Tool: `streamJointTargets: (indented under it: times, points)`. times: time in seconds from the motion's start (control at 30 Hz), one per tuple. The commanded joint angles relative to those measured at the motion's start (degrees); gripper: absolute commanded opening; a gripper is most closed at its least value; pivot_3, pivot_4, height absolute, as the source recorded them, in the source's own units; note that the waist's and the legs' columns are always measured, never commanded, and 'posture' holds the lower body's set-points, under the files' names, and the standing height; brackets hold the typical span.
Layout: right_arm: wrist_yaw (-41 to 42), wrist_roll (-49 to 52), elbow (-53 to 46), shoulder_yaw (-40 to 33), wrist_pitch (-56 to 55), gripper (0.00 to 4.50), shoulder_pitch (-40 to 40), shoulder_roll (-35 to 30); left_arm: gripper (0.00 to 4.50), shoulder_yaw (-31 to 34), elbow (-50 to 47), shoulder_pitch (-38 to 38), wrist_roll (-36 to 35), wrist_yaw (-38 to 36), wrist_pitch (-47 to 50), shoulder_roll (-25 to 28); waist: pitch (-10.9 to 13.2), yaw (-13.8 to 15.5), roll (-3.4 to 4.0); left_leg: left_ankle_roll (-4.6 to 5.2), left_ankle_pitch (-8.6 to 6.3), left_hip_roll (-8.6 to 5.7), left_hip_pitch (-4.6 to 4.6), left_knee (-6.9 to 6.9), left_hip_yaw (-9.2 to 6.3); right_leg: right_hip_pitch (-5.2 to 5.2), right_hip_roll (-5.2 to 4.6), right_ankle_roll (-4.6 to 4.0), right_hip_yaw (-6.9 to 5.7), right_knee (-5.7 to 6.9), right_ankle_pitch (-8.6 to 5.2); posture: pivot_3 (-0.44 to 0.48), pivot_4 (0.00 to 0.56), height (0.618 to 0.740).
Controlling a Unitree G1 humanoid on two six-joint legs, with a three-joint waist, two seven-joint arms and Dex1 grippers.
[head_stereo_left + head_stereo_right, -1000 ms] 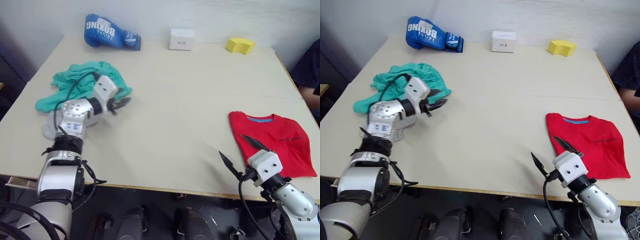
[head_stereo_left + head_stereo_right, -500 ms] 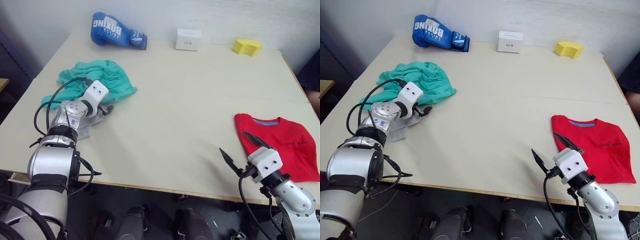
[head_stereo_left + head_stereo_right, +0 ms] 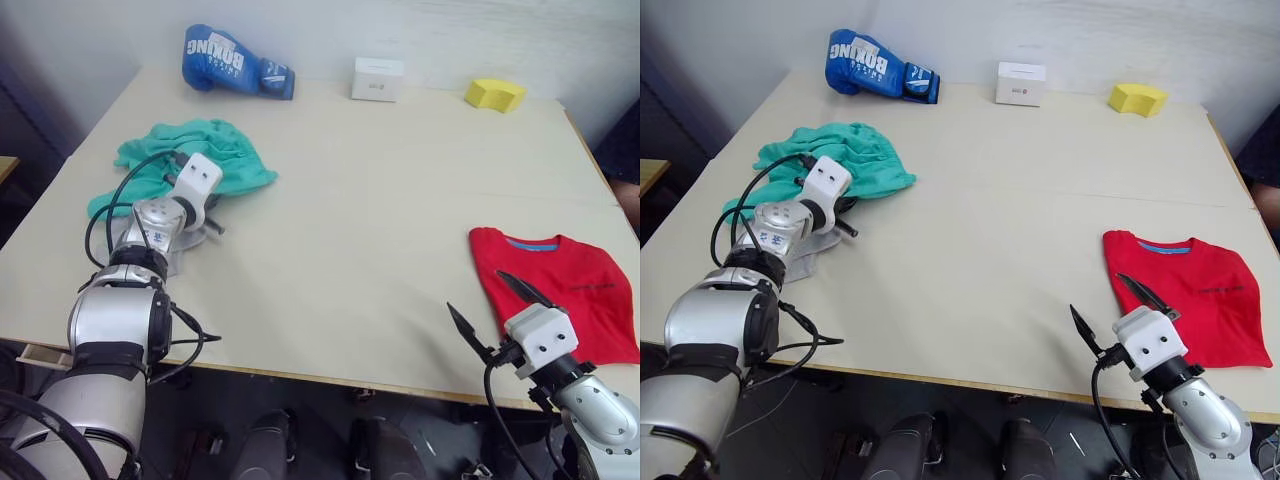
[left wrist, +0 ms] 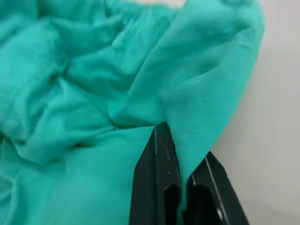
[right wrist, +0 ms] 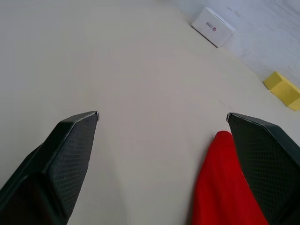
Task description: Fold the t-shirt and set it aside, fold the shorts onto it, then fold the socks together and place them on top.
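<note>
Step in hand: we judge the shirt done and the shorts now being taken up.

Shirt [image 3: 558, 285]: red, folded, flat at the right near edge of the desk [image 3: 380, 200], blue neckband facing the far side.

Shorts [image 3: 190, 160]: teal, crumpled in a heap on the left side of the desk, well apart from the shirt.

Socks [image 3: 805, 260]: a patch of grey cloth shows beside the left arm at the heap's near edge; we take it for the socks, though most of it is hidden.

Left gripper [image 4: 180, 159]: at the near right edge of the heap. Its jaws are pressed together on a fold of the shorts, the cloth running down between the two black fingers.

Right gripper [image 3: 1123, 302]: raised above the near edge of the desk, just beside the shirt's left edge. Its jaws are spread wide with nothing between them; in the wrist view the shirt's edge lies by one finger.

Next move, as we judge it: lift and draw the pinched edge out over the bare middle of the desk so the shorts can be spread flat, with the right gripper coming across to take a second edge.

Other items: blue boxing glove [image 3: 228, 62], white box [image 3: 378, 78] and yellow block [image 3: 494, 94] along the far edge.
</note>
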Motion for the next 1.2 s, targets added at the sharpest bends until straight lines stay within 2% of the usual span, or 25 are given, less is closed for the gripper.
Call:
streamJointTargets:
  times: [0.03,0.23,0.33,0.4,0.53,0.63,0.7,0.73,0.77,0.87,0.97,1.07,1.17,1.2]
  points:
    - [-0.3,0.0,-2.9,-1.2,0.2,4.50,0.7,-0.1,0.03,1.2,-2.4,-4.9,-2.0,-5.4,-5.2,-0.9,0.0,0.0,-0.01,0.00,0.00,-0.01,0.00,0.00,0.00,0.00,0.02,0.00,-0.02,-0.01,0.00,0.000,0.150,0.740]
    - [0.3,-0.1,-1.5,-0.1,0.6,4.50,-1.6,-0.7,0.03,1.2,-5.7,-9.5,-6.1,-25.5,-14.5,-4.4,0.0,-0.3,-0.01,0.00,-0.01,-0.02,0.02,-0.01,0.16,-0.01,0.10,0.00,-0.23,-0.03,0.00,0.000,0.150,0.740]
    - [1.1,0.1,0.3,0.6,0.6,4.50,-3.9,-1.1,0.03,0.2,-10.8,-7.4,-9.8,-39.7,-18.4,-7.2,0.0,-0.6,-0.01,0.01,-0.01,0.01,0.09,-0.01,0.25,-0.01,0.11,0.01,-0.19,-0.01,0.00,0.000,0.150,0.740]
    - [1.9,0.1,1.7,1.1,0.4,4.50,-5.5,-1.5,0.03,-1.0,-17.2,-3.2,-12.9,-47.3,-18.5,-9.2,0.0,-0.8,0.00,0.02,-0.01,0.02,0.10,0.00,0.28,-0.02,0.15,0.01,-0.18,0.01,0.00,0.000,0.150,0.740]
    - [3.0,0.1,3.8,1.9,-0.1,4.50,-7.5,-2.0,0.03,-5.1,-29.1,6.5,-14.2,-52.3,-17.4,-9.7,0.0,-1.8,0.02,0.04,0.01,0.05,0.14,0.04,0.29,-0.01,0.10,0.00,-0.07,0.07,0.00,0.000,0.150,0.740]
    - [5.2,-0.4,5.8,2.9,-1.2,4.50,-9.0,-3.9,0.03,-8.1,-41.5,18.0,-15.4,-51.3,-9.7,-11.0,0.0,-2.0,0.06,0.03,0.03,0.17,0.15,0.08,0.31,-0.01,0.09,0.00,-0.02,0.10,0.01,0.000,0.150,0.740]
    - [6.2,0.1,6.8,3.1,-1.6,4.50,-9.8,-4.8,0.03,-9.4,-48.0,22.8,-14.7,-47.7,-5.6,-11.9,0.0,-1.8,0.06,0.03,0.02,0.17,0.15,0.10,0.28,0.01,0.07,0.00,0.15,0.10,0.00,0.000,0.150,0.740]
    - [6.7,0.4,7.0,3.3,-1.5,4.50,-10.2,-5.0,0.43,-9.8,-50.1,24.4,-14.1,-45.3,-4.0,-12.3,0.0,-1.7,0.06,0.05,0.02,0.16,0.12,0.14,0.22,0.02,0.07,0.00,0.24,0.10,0.01,0.000,0.150,0.740]
    - [7.1,0.7,7.1,3.6,-1.4,4.50,-10.5,-5.2,0.62,-10.2,-51.6,25.5,-13.7,-43.8,-2.8,-12.4,0.0,-1.4,0.06,0.06,0.02,0.16,0.08,0.22,0.18,0.02,0.07,0.00,0.30,0.13,0.01,0.000,0.150,0.740]
    - [9.7,2.7,6.8,5.0,0.4,4.50,-12.1,-5.9,1.57,-12.3,-57.8,30.2,-13.1,-42.7,-1.1,-11.1,0.0,-1.3,0.06,0.11,-0.02,0.15,0.05,0.34,0.05,0.10,0.00,0.01,0.30,0.14,0.02,0.000,0.150,0.740]
    - [11.9,3.9,5.6,7.2,3.6,4.50,-14.9,-6.9,2.50,-10.9,-65.2,34.9,-14.7,-40.0,3.9,-8.8,-0.1,-1.8,0.12,0.09,-0.04,0.16,0.08,0.30,0.05,0.12,-0.03,0.01,0.32,0.12,0.02,0.000,0.150,0.740]
    - [15.1,2.7,6.4,10.4,3.0,4.50,-18.3,-8.7,3.49,-7.5,-74.2,39.7,-18.1,-38.6,10.7,-4.7,-0.1,-1.9,0.13,0.03,-0.04,0.25,0.09,0.24,0.06,0.07,0.02,-0.01,0.31,0.13,0.01,0.000,0.150,0.740]
    - [17.4,0.4,11.0,14.0,1.2,4.50,-23.5,-9.7,4.40,-5.1,-83.0,45.3,-22.4,-40.4,17.6,1.4,-0.1,-2.3,0.15,-0.06,-0.03,0.36,0.15,0.18,0.04,0.07,0.09,-0.07,0.29,0.14,-0.01,0.000,0.150,0.740]
    - [18.1,-0.8,13.2,15.5,0.5,4.50,-25.5,-10.0,4.48,-3.6,-85.1,47.2,-22.5,-39.3,18.8,3.3,-0.1,-2.3,0.15,-0.08,-0.04,0.36,0.16,0.18,0.04,0.08,0.10,-0.08,0.28,0.14,-0.02,0.000,0.150,0.740]
